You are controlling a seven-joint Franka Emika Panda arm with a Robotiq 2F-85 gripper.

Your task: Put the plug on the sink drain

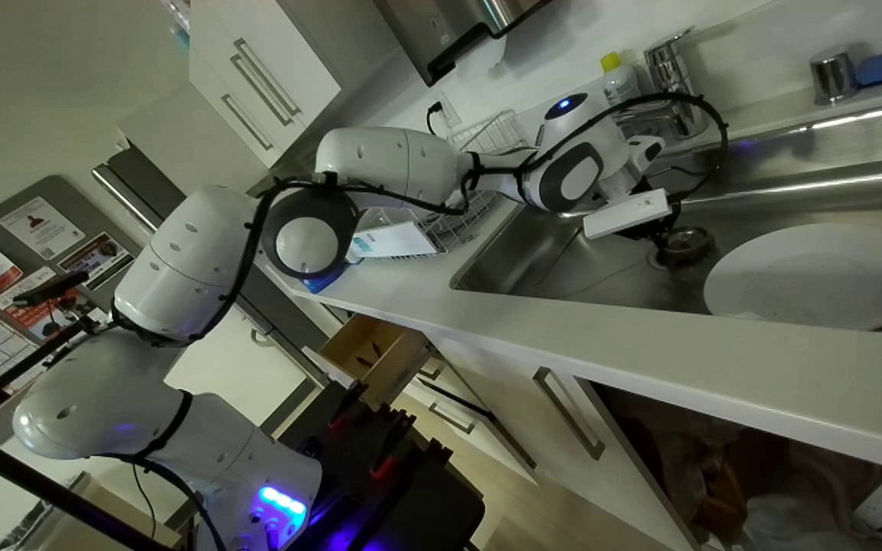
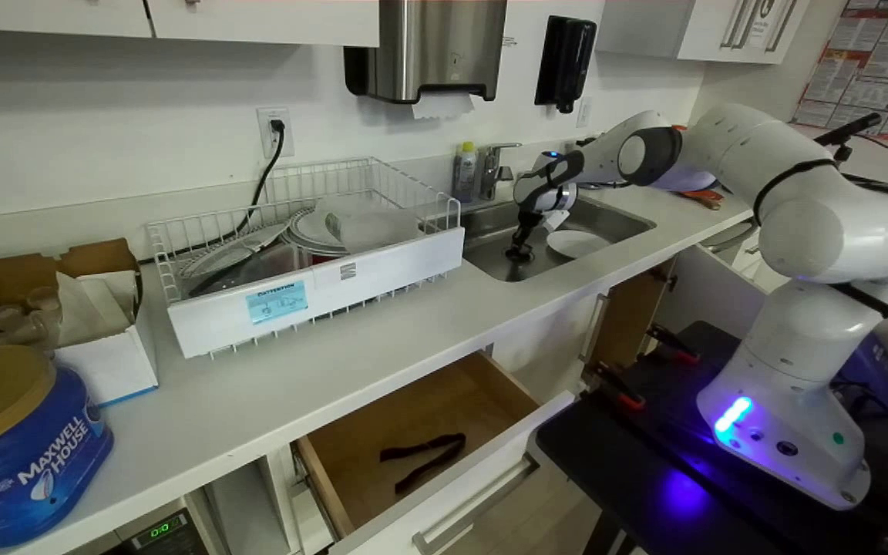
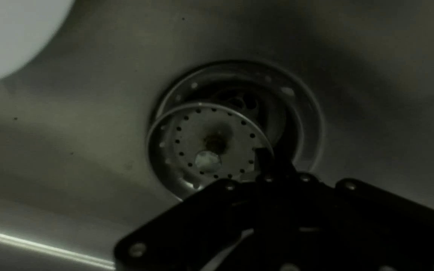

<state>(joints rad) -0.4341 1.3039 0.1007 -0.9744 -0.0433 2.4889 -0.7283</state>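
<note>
in the stainless steel sink (image 3: 89,113), the round metal strainer plug (image 3: 217,128), ringed with small holes, with a pale knob (image 3: 208,162) and brownish stain near its middle, is off-centre over the drain (image 3: 312,116); the pincer (image 3: 274,160) is narrowed, pinching the plug's rim.
</note>
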